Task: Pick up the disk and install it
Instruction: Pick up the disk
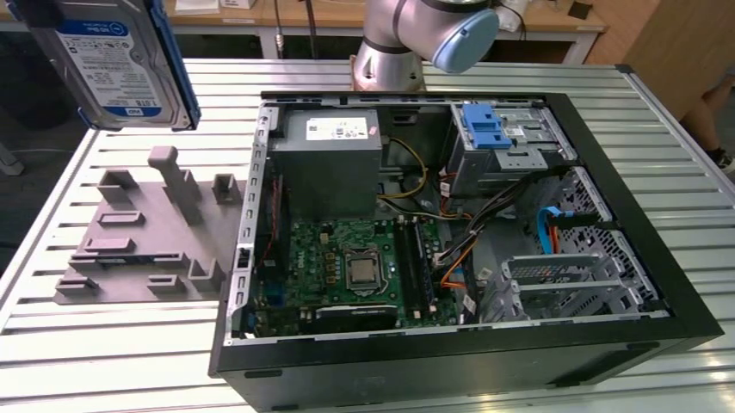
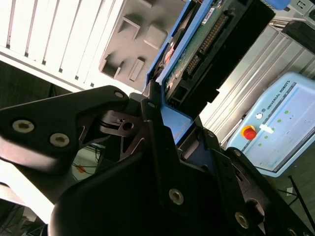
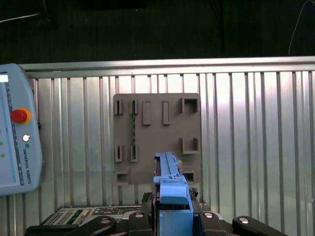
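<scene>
One flat silver-metal disk (image 1: 115, 60) with a blue-and-white label and a blue plastic carrier around it hangs in the air, upright. In the exterior view it is at about 10 o'clock from the one open black computer case (image 1: 643, 344). It is above the far corner of the silver slatted metal table (image 1: 126, 353) and touches nothing there. In the second wrist view the black gripper (image 2: 172, 118) is pressed onto the blue carrier from two sides, so it pinches the disk, whose green circuit side faces that camera. Under the disk lies one grey plastic fixture plate (image 1: 126, 258) with several raised blocks and slots, at 9 o'clock from the case and just beside it. Inside the case I count one grey power supply box (image 1: 333, 163) with a white sticker at 11 o'clock. There is also one green motherboard (image 1: 333, 249) at 7 o'clock and one bare blue caddy (image 1: 487, 129) at 1 o'clock. The base of the one grey arm (image 1: 391, 52) stands at 12 o'clock behind the case. One light blue control tablet (image 3: 15, 147) with a red button lies on the slats, near the plate but apart from it.
</scene>
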Motion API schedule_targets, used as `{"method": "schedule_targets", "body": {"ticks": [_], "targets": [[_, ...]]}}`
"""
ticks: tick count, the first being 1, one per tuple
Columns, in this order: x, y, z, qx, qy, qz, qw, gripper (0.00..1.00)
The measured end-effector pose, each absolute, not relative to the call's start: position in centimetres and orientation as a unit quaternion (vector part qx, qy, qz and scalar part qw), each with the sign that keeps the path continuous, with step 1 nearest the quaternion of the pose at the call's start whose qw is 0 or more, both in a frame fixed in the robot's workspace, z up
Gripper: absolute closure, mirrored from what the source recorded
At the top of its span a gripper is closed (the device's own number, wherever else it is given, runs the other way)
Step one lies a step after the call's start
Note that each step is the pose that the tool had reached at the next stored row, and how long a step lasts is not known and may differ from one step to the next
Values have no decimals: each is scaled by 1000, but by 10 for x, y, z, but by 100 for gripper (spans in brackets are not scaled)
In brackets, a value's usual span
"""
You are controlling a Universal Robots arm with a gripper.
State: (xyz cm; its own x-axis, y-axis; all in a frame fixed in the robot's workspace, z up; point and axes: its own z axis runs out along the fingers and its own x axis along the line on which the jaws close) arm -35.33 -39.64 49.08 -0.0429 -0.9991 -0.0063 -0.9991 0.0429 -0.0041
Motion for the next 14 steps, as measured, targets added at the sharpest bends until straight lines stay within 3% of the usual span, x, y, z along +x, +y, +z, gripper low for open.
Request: {"method": "schedule_targets", "body": {"ticks": [14], "targets": [[-332, -400, 491, -692, 722, 1, 4, 64]]}}
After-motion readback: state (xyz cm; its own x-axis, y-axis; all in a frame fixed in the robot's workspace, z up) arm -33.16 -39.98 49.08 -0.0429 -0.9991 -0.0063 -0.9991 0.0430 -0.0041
